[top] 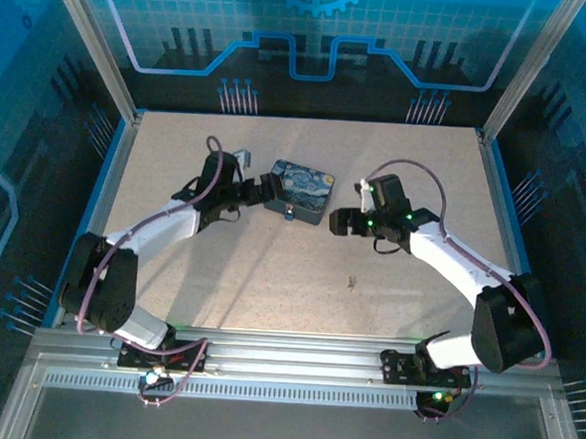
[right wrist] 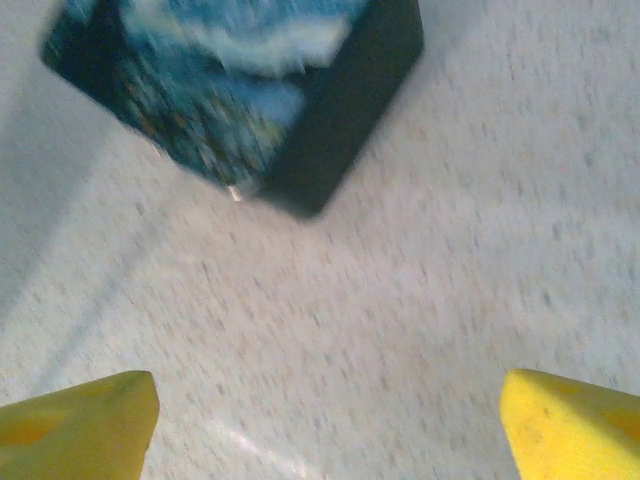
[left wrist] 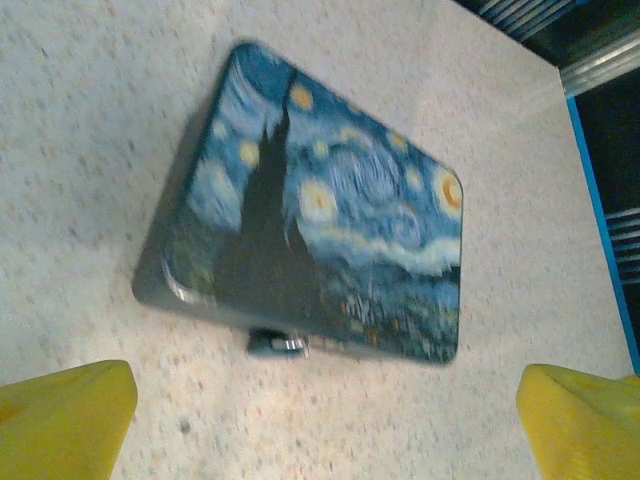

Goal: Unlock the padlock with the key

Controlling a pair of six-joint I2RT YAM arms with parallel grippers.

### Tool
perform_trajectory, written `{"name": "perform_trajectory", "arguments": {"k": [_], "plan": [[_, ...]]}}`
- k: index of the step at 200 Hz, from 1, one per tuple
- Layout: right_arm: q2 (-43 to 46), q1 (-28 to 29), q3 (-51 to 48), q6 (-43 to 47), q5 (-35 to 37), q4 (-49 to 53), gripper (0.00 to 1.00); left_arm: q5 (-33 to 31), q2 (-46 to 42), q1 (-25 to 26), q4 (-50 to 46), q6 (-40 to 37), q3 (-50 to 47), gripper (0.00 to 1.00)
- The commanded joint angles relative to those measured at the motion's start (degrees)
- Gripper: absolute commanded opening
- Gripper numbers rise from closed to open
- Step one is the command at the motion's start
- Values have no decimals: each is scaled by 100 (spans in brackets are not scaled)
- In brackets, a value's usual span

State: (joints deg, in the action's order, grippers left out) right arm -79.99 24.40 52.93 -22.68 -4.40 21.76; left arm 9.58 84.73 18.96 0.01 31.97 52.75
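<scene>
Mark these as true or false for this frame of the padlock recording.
1. The dark blue rectangular box with a starry-night top lies on the speckled table between the two arms. True.
2. The left fingers clamp the box. False: they are spread, and the box lies ahead of them, untouched.
3. The tiny dark grey metal key sits in the right fingers. False: it lies on the table, nearer the arm bases than the padlock, and those fingers are open and empty.
4. A small silvery bit shows on the box's side. True.
</scene>
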Motion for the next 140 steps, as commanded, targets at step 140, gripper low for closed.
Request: {"name": "perform_trajectory", "arguments": {"k": [140], "plan": [[-263,1664,-611,-753,1376,1887,63,-299,-501,530,159,605,-923,98]]}}
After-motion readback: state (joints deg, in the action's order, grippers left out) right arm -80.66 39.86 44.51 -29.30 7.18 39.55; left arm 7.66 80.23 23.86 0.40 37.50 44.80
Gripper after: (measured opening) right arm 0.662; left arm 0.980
